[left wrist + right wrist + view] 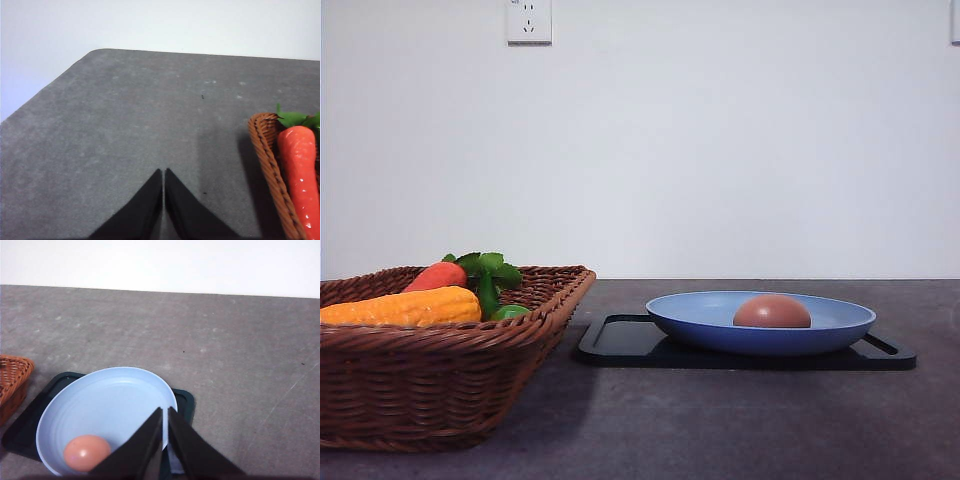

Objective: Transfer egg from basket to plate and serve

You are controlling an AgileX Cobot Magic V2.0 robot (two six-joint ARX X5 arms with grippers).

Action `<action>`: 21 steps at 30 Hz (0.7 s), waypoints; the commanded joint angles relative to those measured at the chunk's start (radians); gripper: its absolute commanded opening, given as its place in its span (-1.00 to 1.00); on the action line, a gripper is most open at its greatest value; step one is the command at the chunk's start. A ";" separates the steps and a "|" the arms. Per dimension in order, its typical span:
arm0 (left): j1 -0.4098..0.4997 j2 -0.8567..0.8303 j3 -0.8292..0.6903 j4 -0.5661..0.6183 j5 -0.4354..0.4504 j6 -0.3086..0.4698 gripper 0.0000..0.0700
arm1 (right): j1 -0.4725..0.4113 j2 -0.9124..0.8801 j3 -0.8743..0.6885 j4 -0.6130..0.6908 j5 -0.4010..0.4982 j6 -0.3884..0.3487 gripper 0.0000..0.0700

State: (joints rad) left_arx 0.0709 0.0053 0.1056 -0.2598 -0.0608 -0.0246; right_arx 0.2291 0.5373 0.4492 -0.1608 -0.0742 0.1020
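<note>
Since egg (772, 312) lies loose in plate (760, 335) | both pincers pressed together, empty | risk: tilting plate rolls egg off.

Grey table (740, 430) bears basket (430, 385) and black tray (630, 342).

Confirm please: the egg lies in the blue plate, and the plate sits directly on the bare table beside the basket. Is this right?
One detail is wrong. The egg does lie in the blue plate, beside the basket, but the plate sits on a black tray, not directly on the table. The front view shows this, and the right wrist view too.
</note>
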 commanded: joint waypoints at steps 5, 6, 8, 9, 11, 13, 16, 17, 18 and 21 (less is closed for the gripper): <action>0.002 -0.002 -0.051 0.013 0.001 0.013 -1.00 | 0.005 0.002 0.008 0.011 0.004 0.011 -1.00; 0.002 -0.002 -0.061 0.013 0.001 0.012 -1.00 | 0.005 0.002 0.008 0.011 0.005 0.011 -1.00; 0.002 -0.002 -0.077 0.013 0.001 0.007 -1.00 | 0.004 0.002 0.008 0.011 0.004 0.011 -1.00; 0.001 -0.002 -0.081 0.017 0.002 0.004 -1.00 | 0.004 0.002 0.008 0.011 0.004 0.011 -1.00; 0.001 -0.002 -0.081 0.021 0.003 0.000 -1.00 | 0.004 0.002 0.008 0.011 0.004 0.011 -1.00; 0.001 -0.002 -0.081 0.020 0.003 0.000 -1.00 | 0.004 0.002 0.008 0.011 0.004 0.011 -1.00; 0.001 -0.002 -0.081 0.021 0.003 0.000 -1.00 | 0.004 0.002 0.008 0.011 0.004 0.011 -1.00; 0.001 -0.002 -0.081 0.021 0.003 0.000 -1.00 | 0.004 0.002 0.008 0.011 0.004 0.011 -1.00; 0.001 -0.002 -0.081 0.021 0.003 0.000 -1.00 | 0.004 0.002 0.008 0.011 0.005 0.011 -1.00; 0.001 -0.002 -0.081 0.021 0.003 0.000 -1.00 | 0.004 0.002 0.008 0.011 0.004 0.011 -1.00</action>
State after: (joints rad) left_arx 0.0708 0.0044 0.0486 -0.2276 -0.0563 -0.0212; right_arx 0.2291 0.5372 0.4492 -0.1600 -0.0742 0.1020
